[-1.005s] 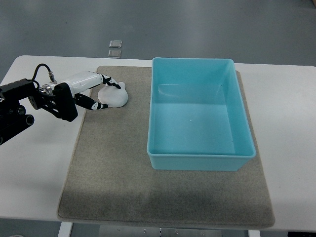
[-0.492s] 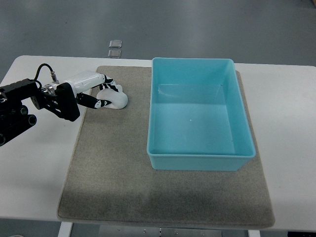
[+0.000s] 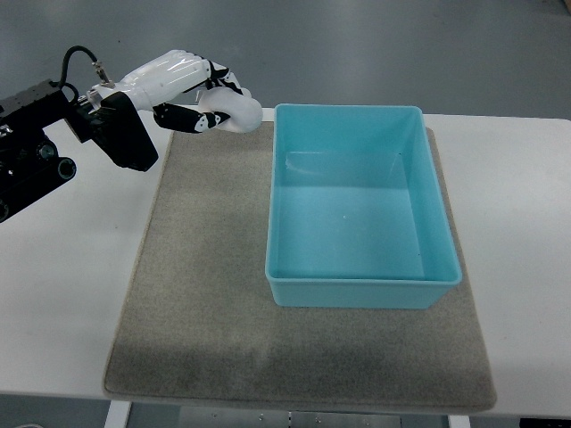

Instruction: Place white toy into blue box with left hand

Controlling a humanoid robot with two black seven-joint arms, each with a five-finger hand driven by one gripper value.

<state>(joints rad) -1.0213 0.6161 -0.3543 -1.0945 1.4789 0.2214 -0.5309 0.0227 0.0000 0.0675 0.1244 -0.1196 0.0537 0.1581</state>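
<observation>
My left hand (image 3: pixel 207 98) hangs above the far left corner of the grey mat (image 3: pixel 205 294), its fingers curled around the white toy (image 3: pixel 237 111). The toy is a rounded white lump, lifted off the mat and just left of the blue box (image 3: pixel 361 209). The box is an open, empty turquoise tub standing on the right half of the mat. The left arm (image 3: pixel 62 147) reaches in from the left edge. No right arm shows.
The mat lies on a white table (image 3: pixel 526 205). Two small clear square pieces (image 3: pixel 208 86) sit on the dark floor beyond the table's far edge, hidden behind my hand.
The left hand closed on the white toy, lifted it off the mat and carried it up and to the right, toward the box's far left corner.
</observation>
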